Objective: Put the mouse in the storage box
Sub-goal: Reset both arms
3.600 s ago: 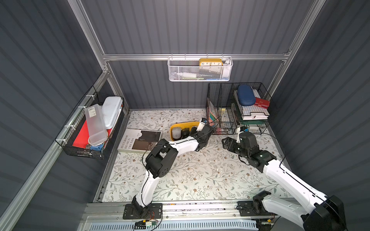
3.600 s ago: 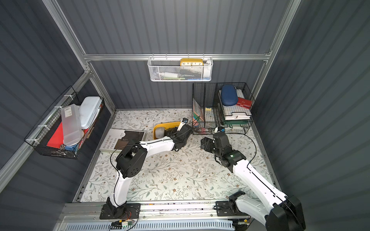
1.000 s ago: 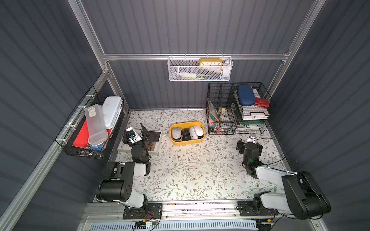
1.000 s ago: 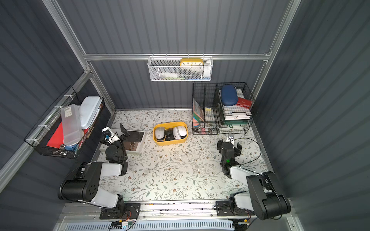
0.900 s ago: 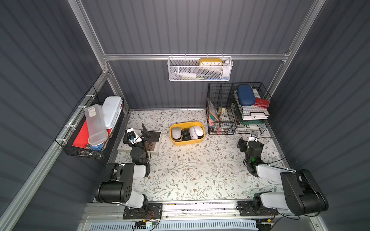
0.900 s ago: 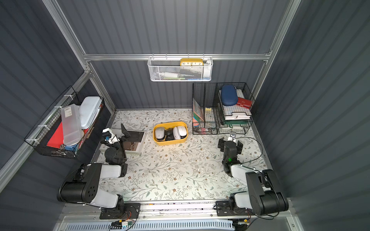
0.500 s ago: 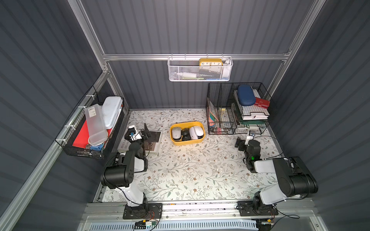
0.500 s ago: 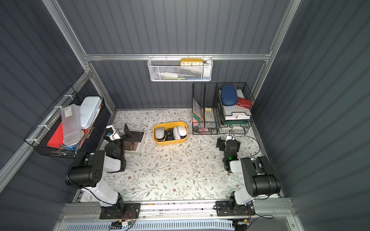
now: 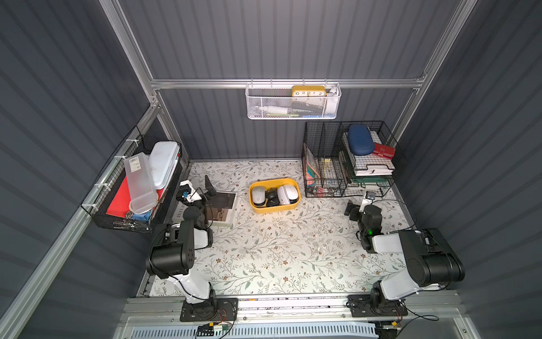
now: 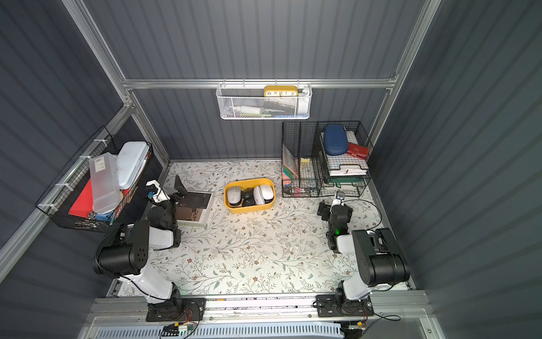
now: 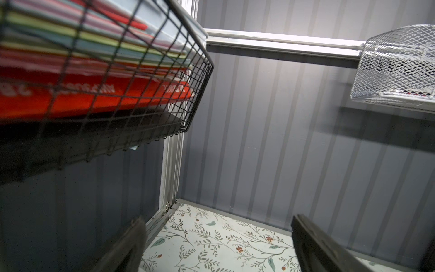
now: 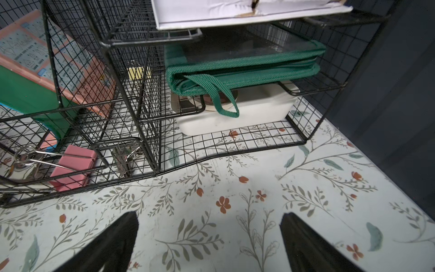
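One storage box (image 9: 274, 207), yellow. Inside it we count three mice: one grey mouse (image 9: 258, 195), one black mouse (image 9: 271, 197), one white mouse (image 9: 286, 194). We cannot tell whether there is a fourth.

Right of the box: one black wire organiser (image 9: 325, 146), with one blue case (image 9: 359, 143) and one red item (image 9: 384, 151) on top.

Left of the box: one book (image 9: 224, 205) and one black wall basket (image 9: 117, 217).

Behind and above the box: one white mesh basket (image 9: 293, 108) with one yellow clock (image 9: 308, 91).

In front of the box: two robot arms, the left arm (image 9: 176, 252) and the right arm (image 9: 425, 261).

White links (image 9: 386, 244), black joints (image 9: 431, 265), black end effectors (image 12: 209, 217).
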You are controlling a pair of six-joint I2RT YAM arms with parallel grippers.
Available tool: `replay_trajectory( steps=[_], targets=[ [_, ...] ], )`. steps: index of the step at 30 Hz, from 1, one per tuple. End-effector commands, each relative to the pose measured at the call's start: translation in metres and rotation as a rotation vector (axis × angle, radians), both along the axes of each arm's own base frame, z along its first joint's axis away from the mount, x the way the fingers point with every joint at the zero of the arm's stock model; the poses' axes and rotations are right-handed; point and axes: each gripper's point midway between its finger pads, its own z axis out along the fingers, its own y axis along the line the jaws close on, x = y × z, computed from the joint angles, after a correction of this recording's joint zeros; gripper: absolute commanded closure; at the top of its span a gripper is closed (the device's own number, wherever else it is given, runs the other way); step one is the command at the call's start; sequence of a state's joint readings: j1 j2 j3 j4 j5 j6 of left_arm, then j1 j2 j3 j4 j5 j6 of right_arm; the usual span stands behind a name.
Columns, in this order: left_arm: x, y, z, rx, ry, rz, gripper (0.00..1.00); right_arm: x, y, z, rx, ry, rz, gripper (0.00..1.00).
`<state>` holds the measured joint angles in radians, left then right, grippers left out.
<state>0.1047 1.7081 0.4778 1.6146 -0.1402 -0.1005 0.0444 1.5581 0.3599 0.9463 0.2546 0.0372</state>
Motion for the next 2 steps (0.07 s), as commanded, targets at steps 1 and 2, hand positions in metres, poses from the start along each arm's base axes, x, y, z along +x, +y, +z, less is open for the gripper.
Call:
replay_trajectory(
  steps=[1,2],
  targets=[
    [0.0002,-0.0010,0.0069,-0.009,-0.023,-0.012,0.01,0.0032,-0.0032,0.0064,0.008,-0.017,-0.017,0.01],
    [-0.0021,-0.0004,0.0071,-0.010,-0.027,-0.007,0.01,0.0033,-0.0029,0.0067,0.008,-0.018,-0.016,0.01]
  ],
)
